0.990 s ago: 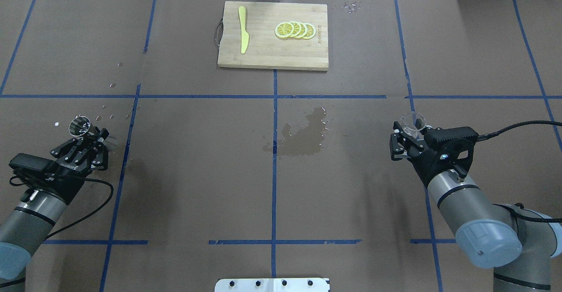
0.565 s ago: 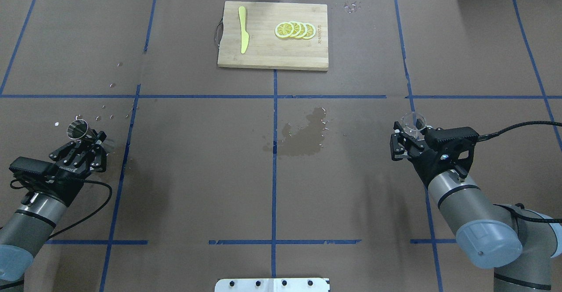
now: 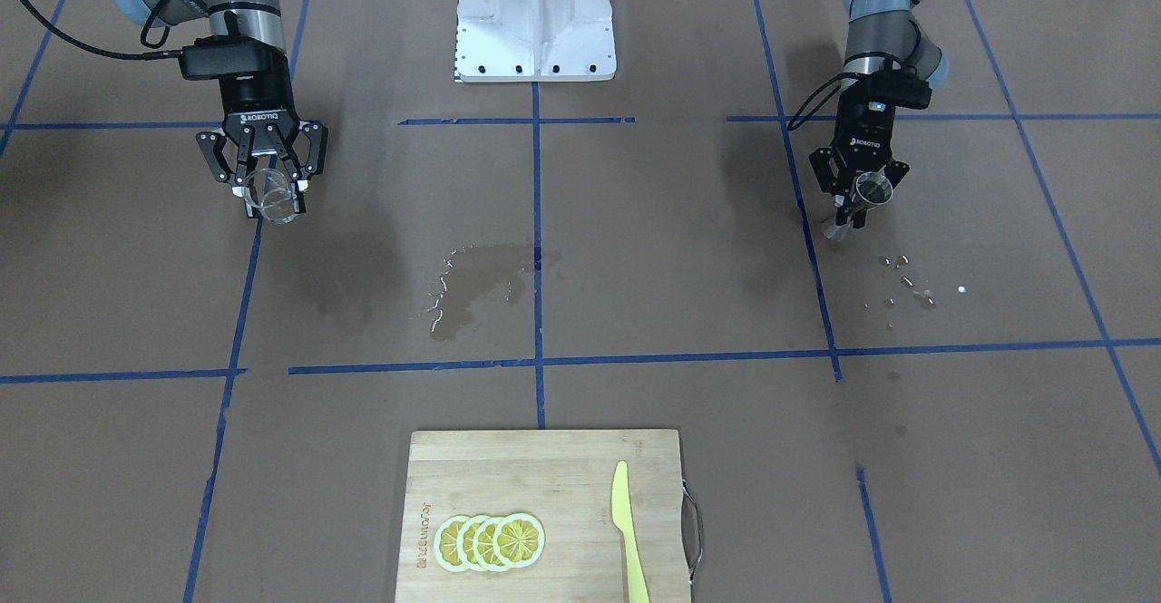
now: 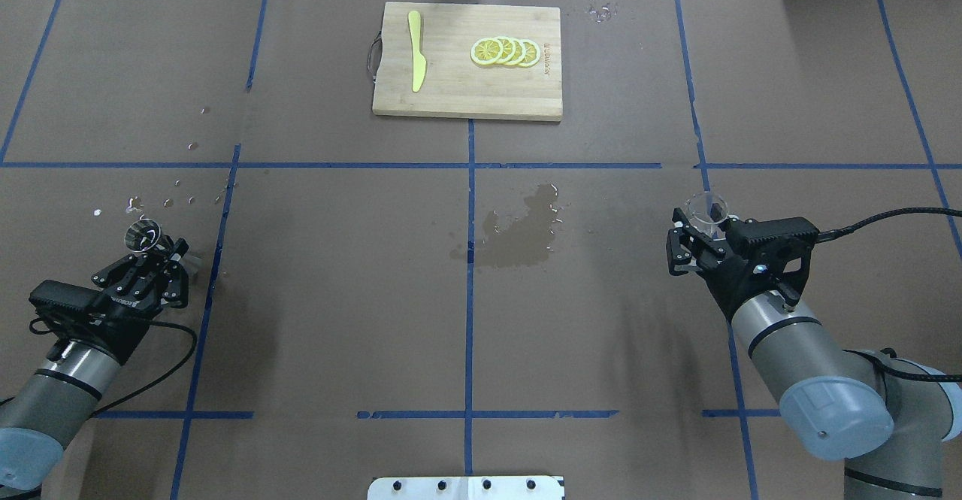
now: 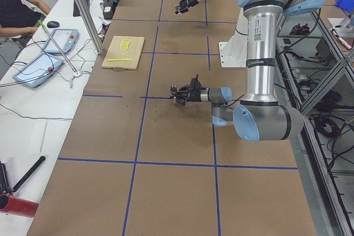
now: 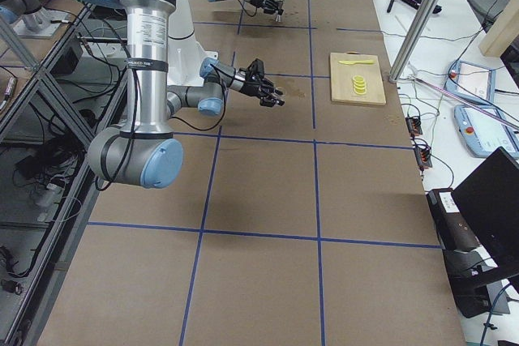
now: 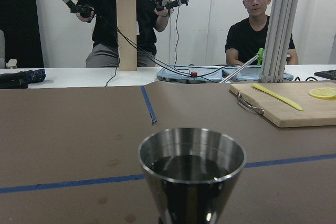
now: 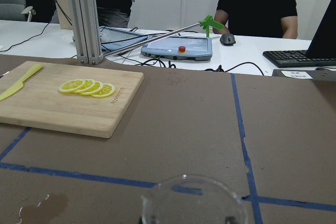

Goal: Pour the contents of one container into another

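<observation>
Black gripper bodies are both showing "ROBOTIQ". Silvery hourglass jigger (image 7: 191, 171) is sitting upright, clamped in the left gripper (image 3: 866, 193), low over the table's (image 4: 338, 274) left side — clear glass tumbler (image 3: 272, 197) is being gripped by the right gripper (image 3: 268, 188), far right. Both arms are reaching forward, well apart.

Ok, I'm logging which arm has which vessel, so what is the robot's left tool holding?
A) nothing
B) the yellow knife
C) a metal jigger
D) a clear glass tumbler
C: the left tool is shut on the metal jigger, whose rim shows low in the left wrist view, while the clear glass tumbler sits in the right tool.
</observation>
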